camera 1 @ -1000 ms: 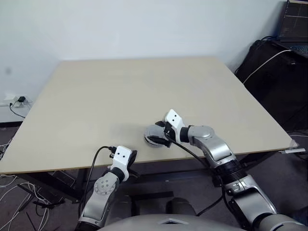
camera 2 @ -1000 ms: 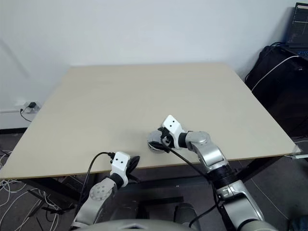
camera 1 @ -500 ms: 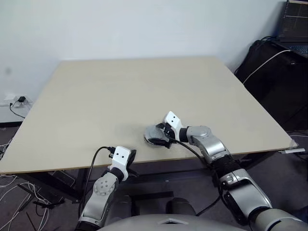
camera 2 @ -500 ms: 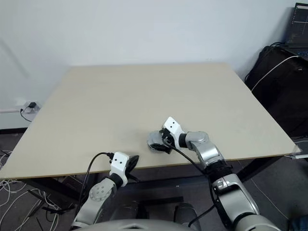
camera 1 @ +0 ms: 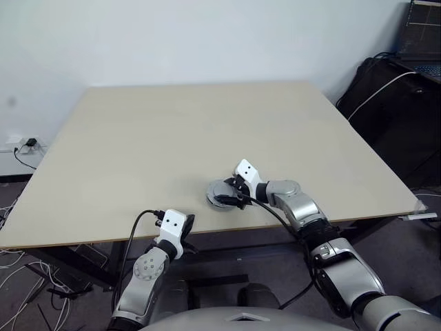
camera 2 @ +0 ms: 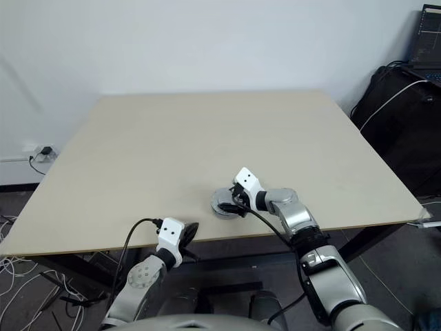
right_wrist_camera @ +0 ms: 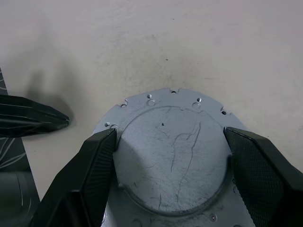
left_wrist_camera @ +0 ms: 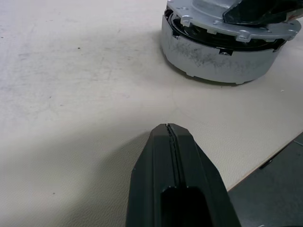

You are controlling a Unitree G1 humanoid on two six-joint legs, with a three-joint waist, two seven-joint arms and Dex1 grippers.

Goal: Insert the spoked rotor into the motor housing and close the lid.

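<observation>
Compared with a second ago: right claw (camera 1: 229, 195) lower, round grey metal lid (right_wrist_camera: 171, 158) no longer tilted up off the round flat grey metal motor housing (left_wrist_camera: 219, 59) but lying near level on top of it; right forearm dropped closer to the pale beige wooden bench (camera 1: 172, 138). Left claw (left_wrist_camera: 169, 132) unmoved.

No brand, label or readable writing anywhere on lid, housing or arms; only fine scratches and small holes on the lid's smooth face. On the laptop screen (camera 1: 421, 38) at the far right corner, lines too small to read.

Right arm reaching forward and angled to the left, wrist bent, claw pointing down onto the stack near the bench's front edge. Black fingers (right_wrist_camera: 97, 158) spread wide, one at each side of the lid's raised centre, pressed against its edge, gripping it. From the left wrist view, a dark gap between lid flange and housing rim, so perhaps not fully seated; hard to say. Spoked rotor not made out.

Left arm low at the front edge of the bench, claw pointing slightly down toward the housing, well short of it. Fingers pressed together, nothing between them, tips just over the bench top.
</observation>
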